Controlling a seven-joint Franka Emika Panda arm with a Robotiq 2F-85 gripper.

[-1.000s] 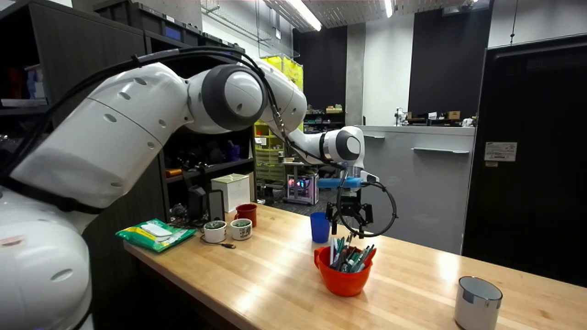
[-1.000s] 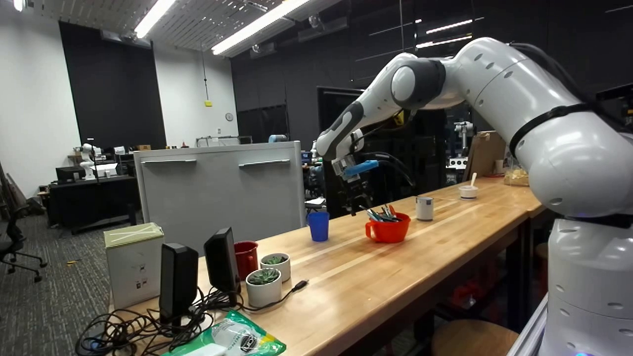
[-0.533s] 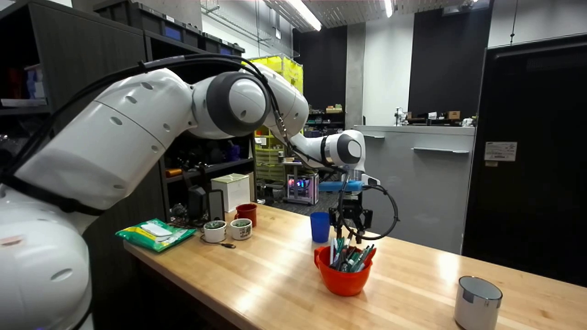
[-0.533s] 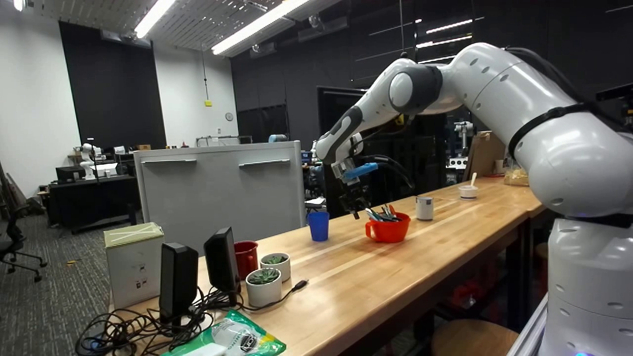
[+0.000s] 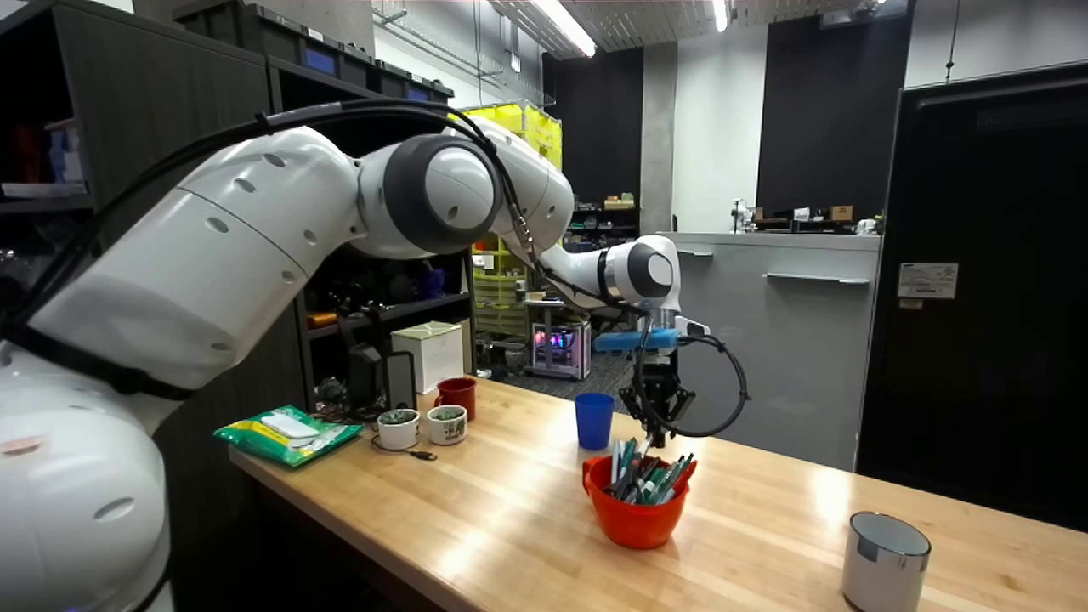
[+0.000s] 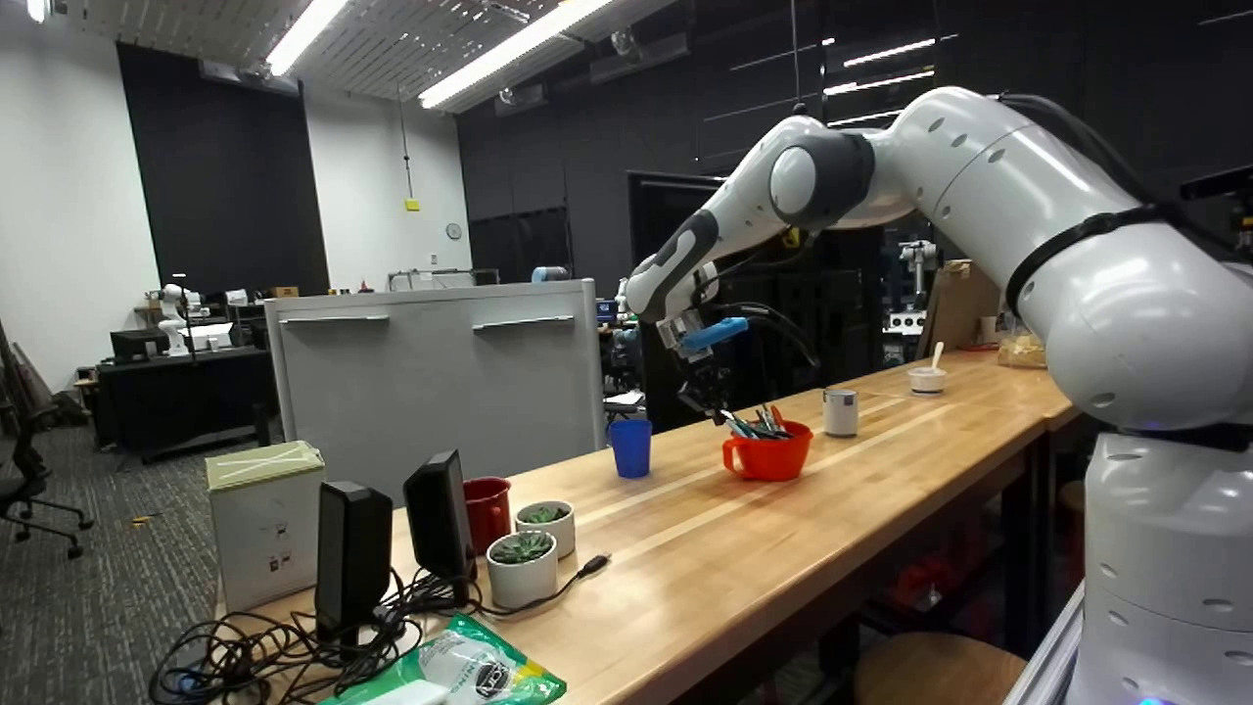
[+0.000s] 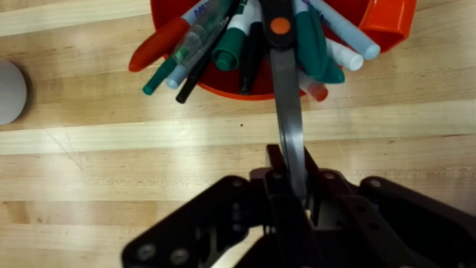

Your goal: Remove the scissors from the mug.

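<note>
While the black two-finger gripper is positioned just above the rim of the short, wide red-orange mug, its fingers are pressed together on the thin silver blade of the black-handled scissors, holding it toward the tip. The scissors are tilted, blade end up; in the wrist view, the orange pivot is over the mug's mouth. The lower part of the scissors stands in the mug among green, white, black and red pens; the loop handles cannot be made out. The mug is upright on the light wooden table, between the two long edges. A tapered blue cup stands near the long edge opposite the base of the white robot arm. A shiny grey cylindrical cup stands on the mug's other side, farther from the short edge. Near that short edge are two round white plant pots and a dark-red cup; a green plastic packet lies at its robot-side corner.
</note>
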